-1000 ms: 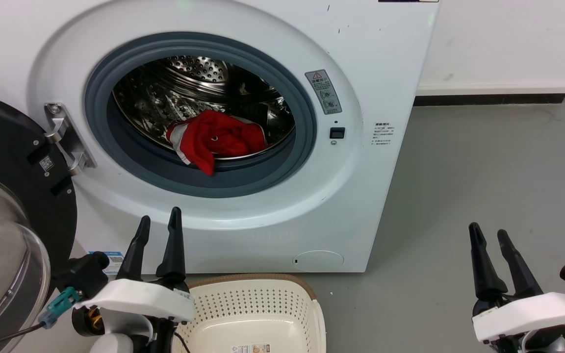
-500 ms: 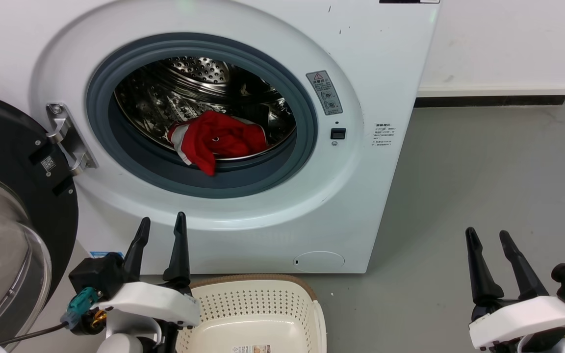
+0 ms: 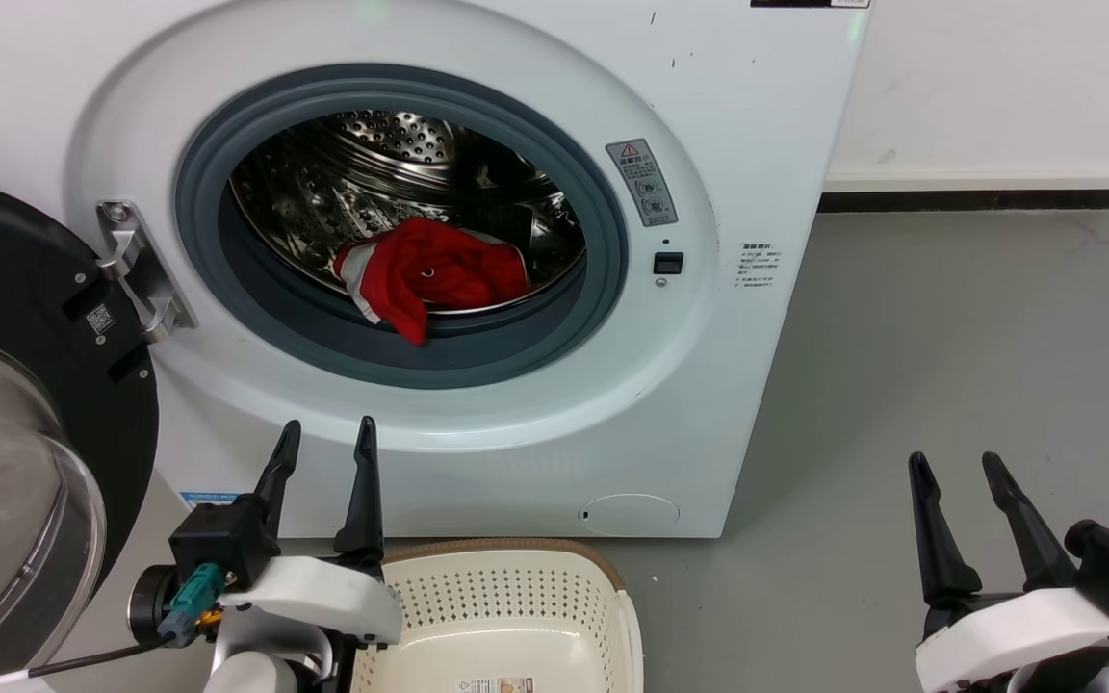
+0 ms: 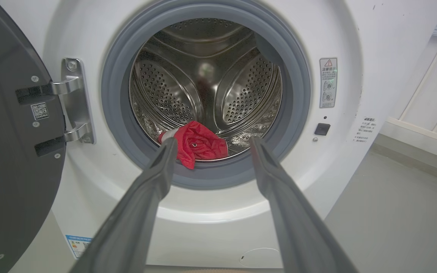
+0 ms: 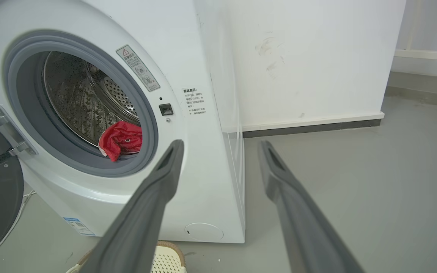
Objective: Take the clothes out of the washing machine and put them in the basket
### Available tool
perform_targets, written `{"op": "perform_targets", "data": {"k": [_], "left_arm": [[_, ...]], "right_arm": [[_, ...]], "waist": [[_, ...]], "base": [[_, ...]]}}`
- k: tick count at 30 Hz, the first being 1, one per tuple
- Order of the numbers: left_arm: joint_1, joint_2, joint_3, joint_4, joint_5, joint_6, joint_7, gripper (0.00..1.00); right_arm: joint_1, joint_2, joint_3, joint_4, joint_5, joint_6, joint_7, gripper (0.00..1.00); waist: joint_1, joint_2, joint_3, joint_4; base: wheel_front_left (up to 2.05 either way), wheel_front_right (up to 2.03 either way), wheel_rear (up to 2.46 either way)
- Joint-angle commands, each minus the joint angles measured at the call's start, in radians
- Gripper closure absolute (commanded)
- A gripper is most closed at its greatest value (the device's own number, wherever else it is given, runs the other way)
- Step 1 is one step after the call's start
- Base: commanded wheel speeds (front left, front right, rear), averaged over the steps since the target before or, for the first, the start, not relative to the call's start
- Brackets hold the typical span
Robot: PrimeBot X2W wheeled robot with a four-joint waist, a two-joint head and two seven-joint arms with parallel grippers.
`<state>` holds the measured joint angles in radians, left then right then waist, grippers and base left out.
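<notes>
moved: left gripper (image 3: 328, 423) and right gripper (image 3: 954, 458) have turned slightly since 1 s ago; camera shifted too.
head view: bright red soft jersey garment (image 3: 429, 269) just inside large white front-loading washing machine (image 3: 737, 144); cream perforated plastic basket (image 3: 506, 551) below; both grippers spread, empty.
left wrist view: garment (image 4: 199, 142) framed head-on; reach straight in, pinch its hanging fold.
right wrist view: oblique, garment (image 5: 121, 138) partly hidden.
</notes>
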<state>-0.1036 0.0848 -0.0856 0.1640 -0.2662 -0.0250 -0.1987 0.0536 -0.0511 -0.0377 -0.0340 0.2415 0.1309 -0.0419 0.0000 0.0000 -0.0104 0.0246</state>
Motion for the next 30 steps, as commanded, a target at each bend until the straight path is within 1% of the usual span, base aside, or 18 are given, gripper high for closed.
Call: {"op": "perform_targets", "data": {"k": [1,12,30], "left_arm": [[-0.012,0.007,-0.002,-0.001,0.026,0.006,-0.011,0.0],[-0.005,0.013,-0.018,0.013,0.125,0.024,-0.038,0.0],[-0.001,0.011,-0.024,0.033,0.23,0.04,-0.069,0.0]], "right_arm": [[0.01,0.001,0.003,-0.015,-0.03,0.0,-0.001,0.0],[0.022,0.001,0.003,-0.028,-0.134,0.0,-0.01,0.0],[0.031,0.002,0.007,-0.038,-0.253,0.0,-0.02,0.0]], "waist": [[0.0,0.0,-0.001,0.0],[0.0,0.0,-0.002,0.006],[0.0,0.0,-0.004,0.013]], "base": [[0.0,0.0,0.0],[0.0,0.0,0.0],[0.0,0.0,0.0]]}}
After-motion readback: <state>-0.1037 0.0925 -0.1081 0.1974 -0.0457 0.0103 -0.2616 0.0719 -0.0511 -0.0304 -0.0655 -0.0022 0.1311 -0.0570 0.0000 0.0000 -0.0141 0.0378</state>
